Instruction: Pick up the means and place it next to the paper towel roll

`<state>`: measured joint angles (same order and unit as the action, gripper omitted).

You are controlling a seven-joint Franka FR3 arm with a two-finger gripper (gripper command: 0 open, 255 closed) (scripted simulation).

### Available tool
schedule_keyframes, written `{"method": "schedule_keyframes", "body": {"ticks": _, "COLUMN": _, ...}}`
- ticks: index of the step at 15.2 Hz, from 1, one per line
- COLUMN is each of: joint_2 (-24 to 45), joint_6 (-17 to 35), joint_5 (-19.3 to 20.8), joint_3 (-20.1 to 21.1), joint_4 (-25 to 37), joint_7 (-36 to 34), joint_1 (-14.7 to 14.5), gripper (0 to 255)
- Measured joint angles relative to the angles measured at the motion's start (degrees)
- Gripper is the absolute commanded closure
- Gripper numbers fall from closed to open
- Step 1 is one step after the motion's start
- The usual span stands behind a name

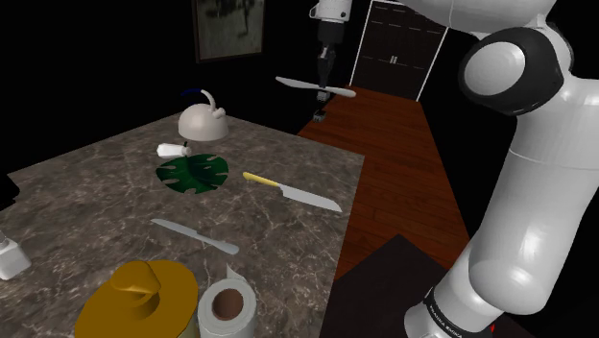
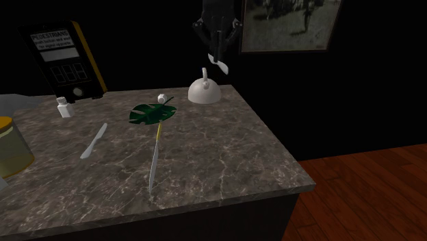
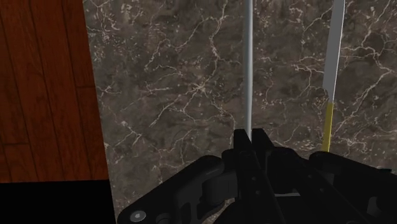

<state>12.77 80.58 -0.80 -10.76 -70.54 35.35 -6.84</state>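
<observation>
Your gripper [image 1: 324, 84] is clamped on the held knife [image 1: 315, 87], which hangs roughly level in the air, clear of the tabletop [image 1: 106, 192]. In the shoulder view it sits at about 2 o'clock from the pale kettle [image 1: 203, 120], above the tabletop's far corner where the wooden floor [image 1: 384, 163] begins. In the wrist view you see the two black fingers [image 3: 242, 141] pinching a thin grey blade that runs straight out from between them over the marbled stone. The yellow-handled knife [image 3: 332, 70] lies on the surface below, beside that blade and roughly parallel to it.

The paper towel roll [image 1: 227, 307] stands upright at the tabletop's near edge. In the shoulder view it is at about 7 o'clock from the held knife and well apart from it. A jar with a yellow lid [image 1: 139, 298] sits just beside the roll at its 9 o'clock. A second grey knife [image 1: 195, 235] lies flat at the roll's 11 o'clock, and the yellow-handled knife lies at its 1 o'clock.

A green leaf mat [image 1: 193, 173] rests at 6 o'clock from the kettle, with a small white bottle [image 1: 173, 150] on its side at the kettle's 7 o'clock. In the second exterior view, your gripper hangs just past 12 o'clock above the kettle.
</observation>
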Motion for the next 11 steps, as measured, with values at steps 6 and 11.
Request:
{"method": "schedule_keyframes", "body": {"ticks": 6, "joint_2": -9.78, "joint_6": 2.69, "joint_5": 1.6, "joint_3": 2.99, "joint_4": -12.45, "joint_7": -7.3, "joint_1": -4.75, "gripper": 255}}
{"method": "schedule_keyframes", "body": {"ticks": 11, "joint_2": -16.21, "joint_6": 4.06, "joint_5": 1.95, "joint_3": 6.23, "joint_4": -20.35, "joint_7": -13.84, "joint_1": -8.05, "gripper": 255}}
